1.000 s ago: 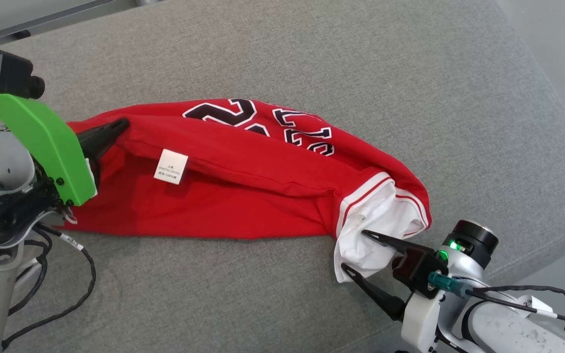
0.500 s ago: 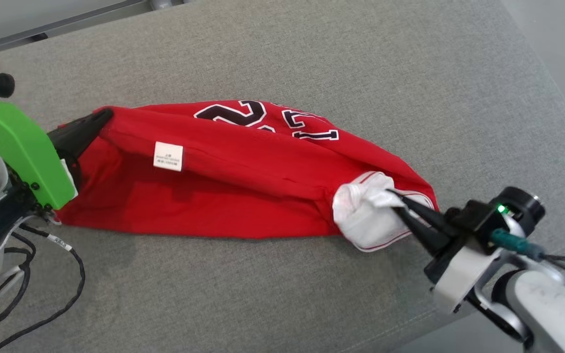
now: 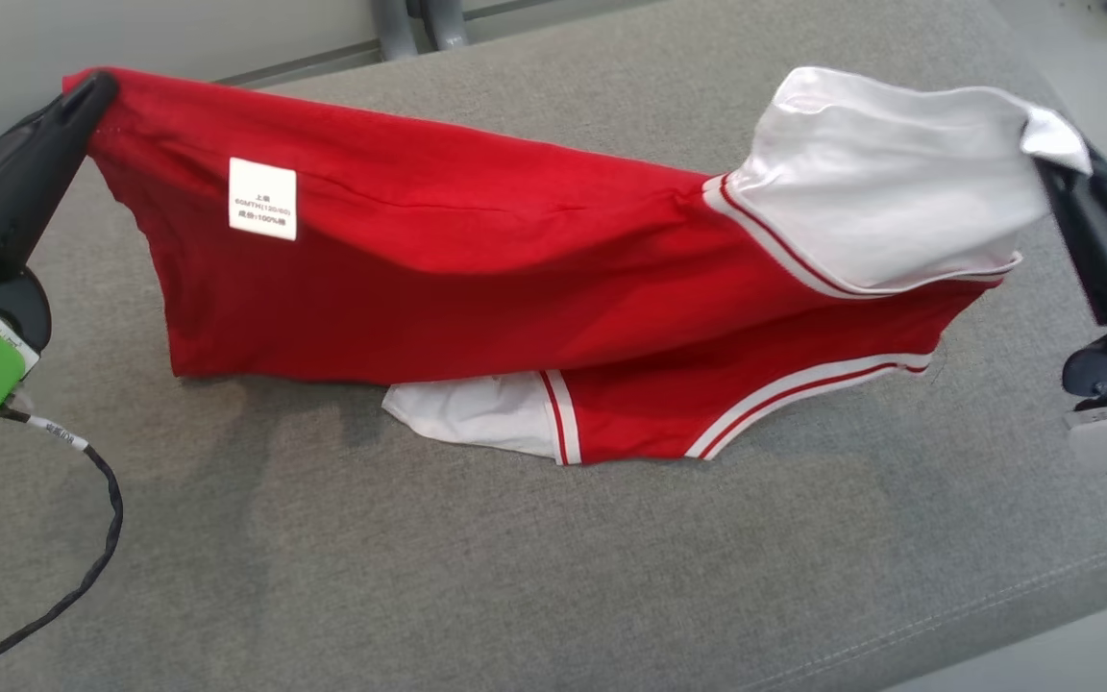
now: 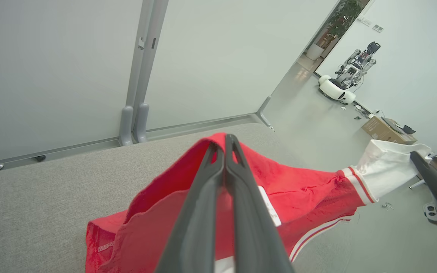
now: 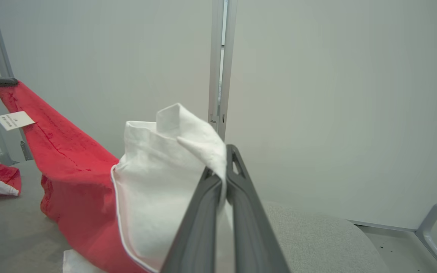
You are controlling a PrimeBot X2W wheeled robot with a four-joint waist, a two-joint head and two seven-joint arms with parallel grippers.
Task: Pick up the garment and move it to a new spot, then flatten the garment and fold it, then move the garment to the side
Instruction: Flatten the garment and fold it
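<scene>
The garment (image 3: 477, 269) is a red shirt with white sleeves and a white care label; it hangs stretched between my two grippers above the grey cushion (image 3: 611, 557), its lower edge still trailing on the fabric. My left gripper (image 3: 92, 96) is shut on the red hem corner at the upper left, as the left wrist view confirms for the left gripper (image 4: 224, 142) and the garment (image 4: 302, 185). My right gripper (image 3: 1044, 163) is shut on the white sleeve (image 3: 890, 183) at the upper right; in the right wrist view the right gripper (image 5: 222, 168) pinches white cloth (image 5: 157, 182).
The cushion's front edge (image 3: 996, 634) runs along the lower right. A grey wall with a metal post (image 4: 139, 94) stands behind it. Black cables (image 3: 83, 538) hang at my lower left. Another robot (image 4: 345, 77) and a cardboard box (image 4: 381, 131) stand far off on the floor.
My right gripper closed on the white sleeve, and both arms lifted the garment off the cushion and stretched it out. The head camera has also shifted.
</scene>
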